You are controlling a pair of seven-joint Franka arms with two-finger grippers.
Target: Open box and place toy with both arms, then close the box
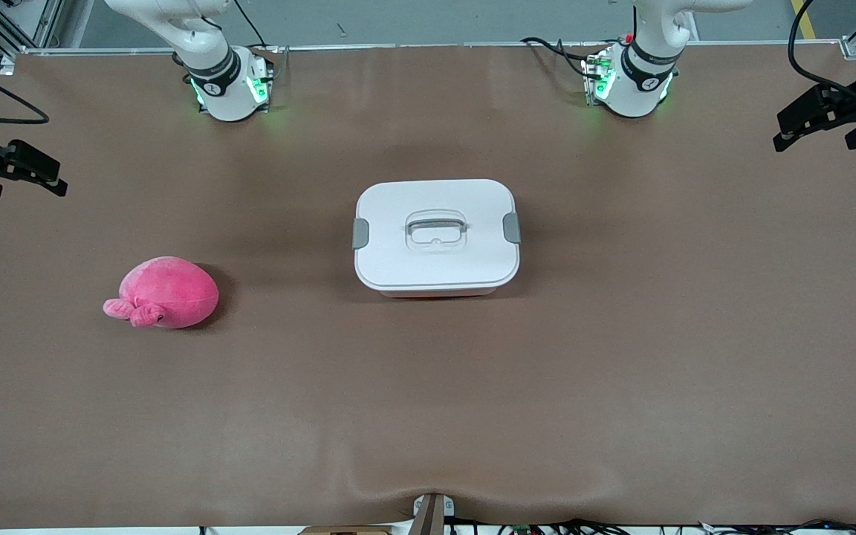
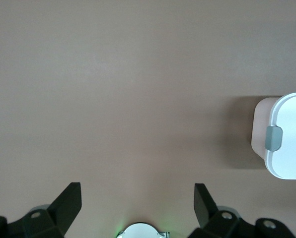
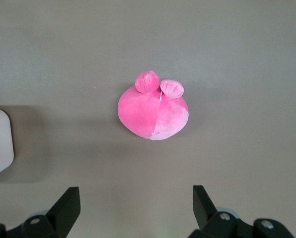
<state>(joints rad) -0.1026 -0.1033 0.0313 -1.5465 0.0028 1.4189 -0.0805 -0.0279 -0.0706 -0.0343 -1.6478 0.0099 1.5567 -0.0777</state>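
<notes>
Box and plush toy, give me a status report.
Left pincer and right pincer open, empty, raised at the table ends. Box shut, lid clipped. Plush toy on the table toward the right arm's end. Nothing between them.

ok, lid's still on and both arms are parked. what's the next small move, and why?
Probably bring the left end effector, open over bare table, across to the white-lidded pink plastic box and its grey side clip. The lid is shut, so the hot-pink plush toy can't go in; the open right end effector waits above it.

Left gripper raised at its table end, fingers spread, right gripper likewise, both arms waiting
</notes>
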